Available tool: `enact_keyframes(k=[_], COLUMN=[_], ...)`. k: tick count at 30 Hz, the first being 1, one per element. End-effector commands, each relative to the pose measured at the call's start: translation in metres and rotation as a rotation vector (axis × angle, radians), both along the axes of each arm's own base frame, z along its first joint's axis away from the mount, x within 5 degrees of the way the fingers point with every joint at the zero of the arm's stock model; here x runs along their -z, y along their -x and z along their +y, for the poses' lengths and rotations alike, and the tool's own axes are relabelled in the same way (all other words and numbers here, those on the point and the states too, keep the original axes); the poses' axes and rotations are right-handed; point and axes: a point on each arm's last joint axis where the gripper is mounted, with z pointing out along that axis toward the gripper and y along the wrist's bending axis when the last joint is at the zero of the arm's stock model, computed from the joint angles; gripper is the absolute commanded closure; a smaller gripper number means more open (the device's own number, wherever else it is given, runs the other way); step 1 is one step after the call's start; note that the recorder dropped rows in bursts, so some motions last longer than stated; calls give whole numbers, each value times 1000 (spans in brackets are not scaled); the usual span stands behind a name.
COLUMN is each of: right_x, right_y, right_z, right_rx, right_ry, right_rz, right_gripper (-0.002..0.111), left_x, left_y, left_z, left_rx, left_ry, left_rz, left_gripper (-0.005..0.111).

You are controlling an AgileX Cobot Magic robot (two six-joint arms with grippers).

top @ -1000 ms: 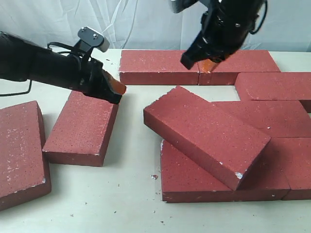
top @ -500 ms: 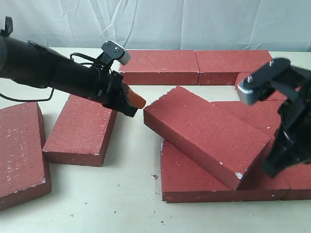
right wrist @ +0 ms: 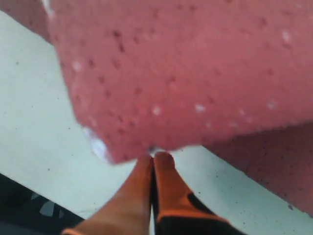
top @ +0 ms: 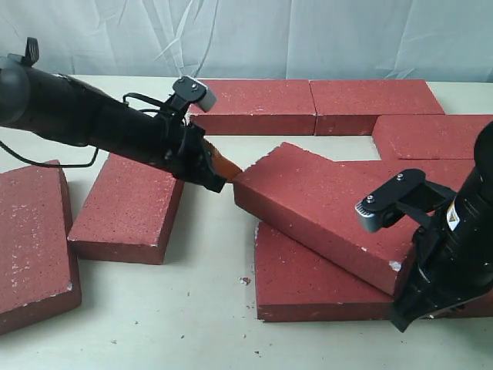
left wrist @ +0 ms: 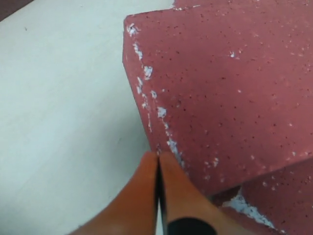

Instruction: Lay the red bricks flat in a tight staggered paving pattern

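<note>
Orange-tipped left tool and right tool, both clenched empty against the tilted brick, contact clearest wrist-side.

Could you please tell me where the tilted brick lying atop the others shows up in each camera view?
Exterior view: the tilted brick sits centre-right, slanting between both arms.
Left wrist view: its chipped corner fills the frame beyond the shut left fingers.
Right wrist view: its blurred end fills the frame beyond the shut right fingers.
Shared landmark: the lower brick it rests on, visible under it in all three.
</note>
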Motion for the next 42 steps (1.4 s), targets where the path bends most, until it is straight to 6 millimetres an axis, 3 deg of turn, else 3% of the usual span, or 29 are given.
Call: enact_keyframes(k=[1,7,13,18,22,25,34,42], right_x=[2,-3,-32,-35,-39,-45,-21,-8], right_y=[-3,-7,-23,-32,-46,-65,-124,-153], right_z=[1,0,11,15,20,30,58,66], right_rx=[3,-13,-5,-9,-33,-33,-109,-220], right_ry=[-9,13,-68,-106,-140,-165,-120,-54], right_rz=[-17,-47,-137,-223,-357,-404,-441,-537], right_gripper=[109,109,109,109,109,109,109,109], left_x=[-1,-5,-36,-43,-45,-43,-33,-28], left_y=[0,-1,4,7,-2,-4,-9,-11], left_z=[-7,-8,-2,3,39,56,69,74], left_rx=[48,60,93,129,73,33,-46,-92], left_ry=[52,48,59,39,28,31,-56,-124], left_rz=[25,5,-62,-67,-14,3,-5,0], left_gripper=[107,107,107,107,107,107,107,107])
